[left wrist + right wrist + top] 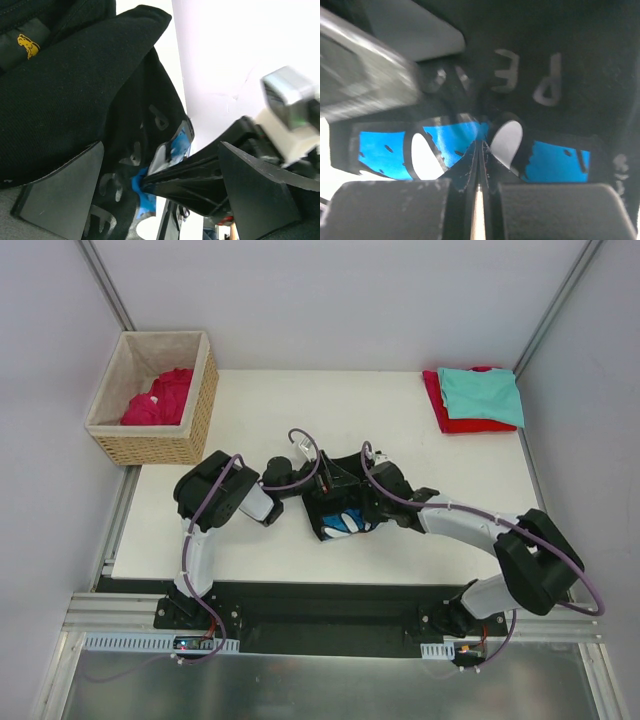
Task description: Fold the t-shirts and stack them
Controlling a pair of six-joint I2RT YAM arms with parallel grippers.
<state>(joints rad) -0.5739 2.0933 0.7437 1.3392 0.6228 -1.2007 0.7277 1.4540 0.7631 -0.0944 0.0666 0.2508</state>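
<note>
While bunched at the middle of the table (250, 420), black t-shirt (338, 512) is pinched by tightly closed right gripper (479, 170); left gripper (160, 165) is spread wide, apparently clasping nothing.

Overhead view: bright, even, sharp, with soft shadows. Wrist views blur up close (foreground worst); the black printed t-shirt (580, 45) looks murky, whites glare.
</note>
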